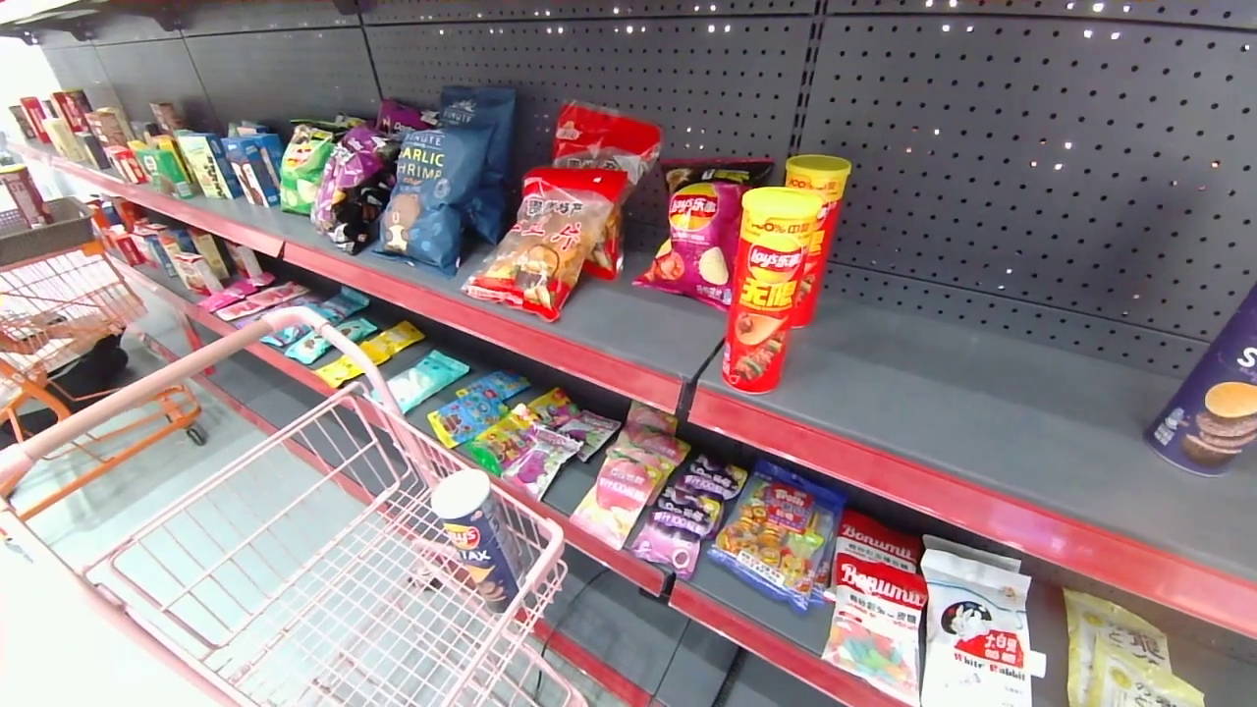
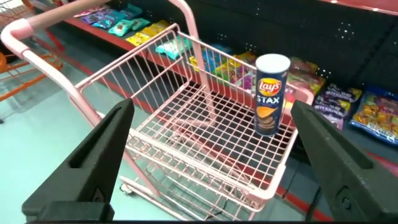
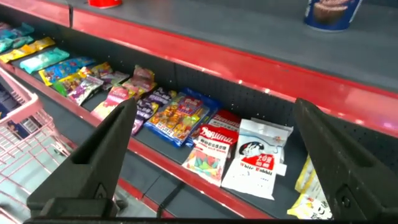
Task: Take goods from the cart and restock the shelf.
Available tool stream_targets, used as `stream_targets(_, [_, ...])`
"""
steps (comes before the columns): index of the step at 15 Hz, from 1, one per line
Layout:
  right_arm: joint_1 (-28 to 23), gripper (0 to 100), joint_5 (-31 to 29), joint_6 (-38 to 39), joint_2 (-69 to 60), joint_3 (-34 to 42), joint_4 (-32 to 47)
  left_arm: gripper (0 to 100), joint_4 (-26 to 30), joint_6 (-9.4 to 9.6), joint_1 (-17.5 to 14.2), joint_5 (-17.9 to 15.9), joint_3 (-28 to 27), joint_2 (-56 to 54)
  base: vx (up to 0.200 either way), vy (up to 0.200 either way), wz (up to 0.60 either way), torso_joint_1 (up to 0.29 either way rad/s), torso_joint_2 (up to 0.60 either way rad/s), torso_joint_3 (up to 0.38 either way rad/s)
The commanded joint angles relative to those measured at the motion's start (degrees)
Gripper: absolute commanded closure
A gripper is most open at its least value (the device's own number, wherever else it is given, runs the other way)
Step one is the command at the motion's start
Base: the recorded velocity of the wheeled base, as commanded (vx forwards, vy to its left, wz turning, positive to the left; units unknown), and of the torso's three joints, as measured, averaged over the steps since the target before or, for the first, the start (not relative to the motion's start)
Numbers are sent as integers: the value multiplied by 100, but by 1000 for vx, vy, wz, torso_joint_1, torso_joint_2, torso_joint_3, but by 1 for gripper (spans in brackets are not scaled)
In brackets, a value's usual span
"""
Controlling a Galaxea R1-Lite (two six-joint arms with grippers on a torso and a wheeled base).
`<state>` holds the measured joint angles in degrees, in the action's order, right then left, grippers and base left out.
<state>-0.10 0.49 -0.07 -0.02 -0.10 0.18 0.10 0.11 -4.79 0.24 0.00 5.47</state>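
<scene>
A pink wire cart (image 1: pixel 147 383) stands before the shelf, and one blue chip can (image 1: pixel 478 540) stands upright in its corner nearest the shelf. My left gripper (image 2: pixel 211 111) hovers open above the cart basket (image 2: pixel 149 50), with the blue chip can (image 2: pixel 270 93) ahead of it and nothing between its fingers. My right gripper (image 3: pixel 211 112) is open and empty in front of the lower shelf (image 3: pixel 186 180) of candy bags. The upper grey shelf (image 1: pixel 933 412) holds two red-and-yellow chip cans (image 1: pixel 766 285) and another blue can (image 1: pixel 1213 403) at far right, with bare board between them.
Snack bags (image 1: pixel 540 245) and boxes (image 1: pixel 206 162) fill the upper shelf to the left. Candy packets (image 1: pixel 776 530) line the lower shelf. An orange cart (image 1: pixel 59 295) stands farther left in the aisle. A red lip (image 1: pixel 884 471) runs along the shelf front.
</scene>
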Motion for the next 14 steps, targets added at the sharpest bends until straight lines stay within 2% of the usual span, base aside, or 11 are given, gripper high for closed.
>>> stream_targets(1, [1,0,4,-1,2,1,-1,0,-1,-2,-4,2,0,6,0,0,0,-144,373,217])
stream_targets(6, [1,0,4,7,2,1,-1,0,-1,-2,-4,-7,0,6,0,0,0,-161,403,233])
stream_targets(14, [1,0,-5,34,2,1,-1,0,-1,-2,-4,-16,0,6,0,0,0,-192,541,344])
